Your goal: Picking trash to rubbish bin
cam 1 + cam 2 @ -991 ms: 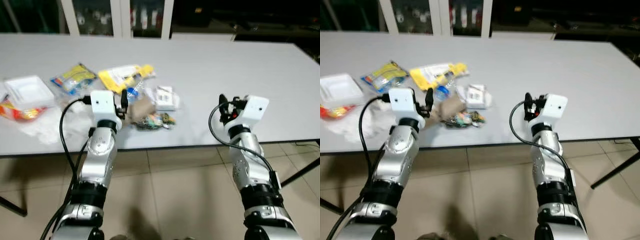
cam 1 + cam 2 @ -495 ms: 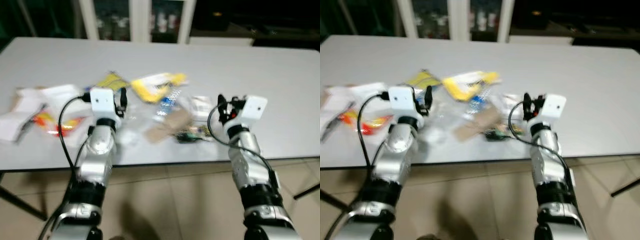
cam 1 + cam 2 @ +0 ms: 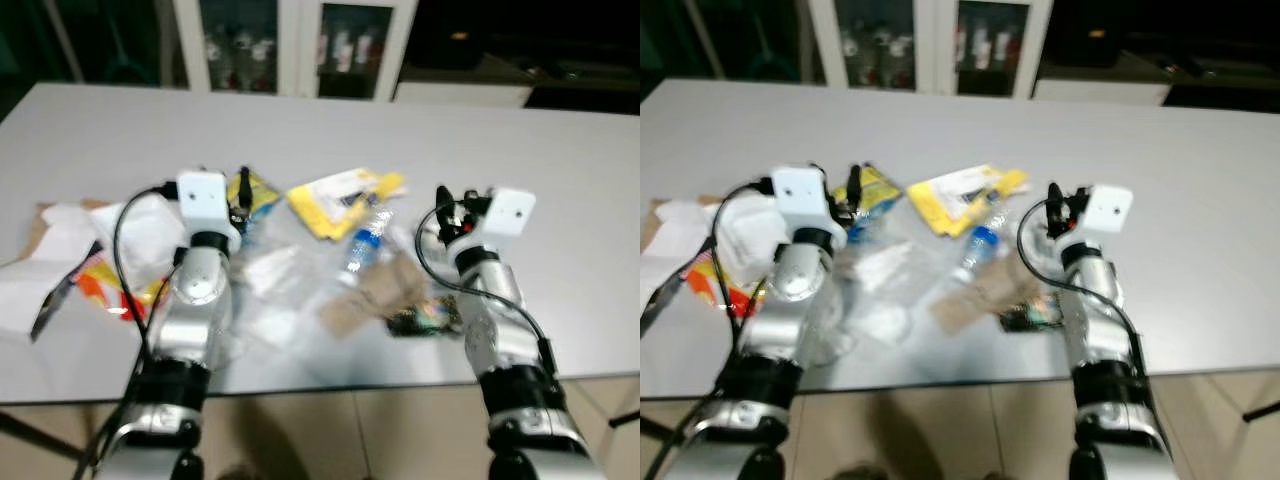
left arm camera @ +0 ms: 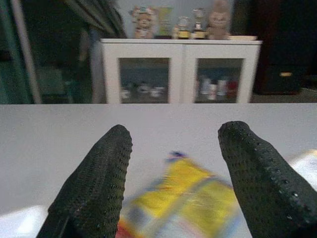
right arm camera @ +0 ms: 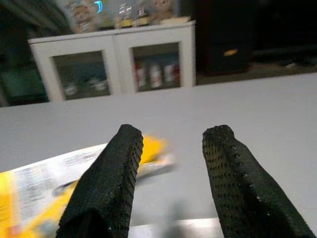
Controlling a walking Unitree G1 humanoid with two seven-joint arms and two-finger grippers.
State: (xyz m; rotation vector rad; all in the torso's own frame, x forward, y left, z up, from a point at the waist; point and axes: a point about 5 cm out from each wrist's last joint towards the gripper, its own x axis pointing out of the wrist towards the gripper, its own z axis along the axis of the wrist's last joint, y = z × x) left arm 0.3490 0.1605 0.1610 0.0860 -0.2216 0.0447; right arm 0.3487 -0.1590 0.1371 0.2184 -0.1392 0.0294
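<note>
Grippers both raised over the grey table (image 3: 560,150), my left gripper (image 4: 171,163) fingers apart, yellow snack packet (image 4: 183,203) just beyond them, my right gripper (image 5: 171,173) fingers apart, yellow wrapper (image 3: 345,192) ahead, plastic bottle (image 3: 365,243) between the two arms.

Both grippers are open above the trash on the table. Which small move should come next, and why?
Probably lower the right gripper onto the plastic bottle. Its fingers are open and empty, and the bottle lies just beside it on the table. The left gripper, also open, hovers over a yellow wrapper.
</note>
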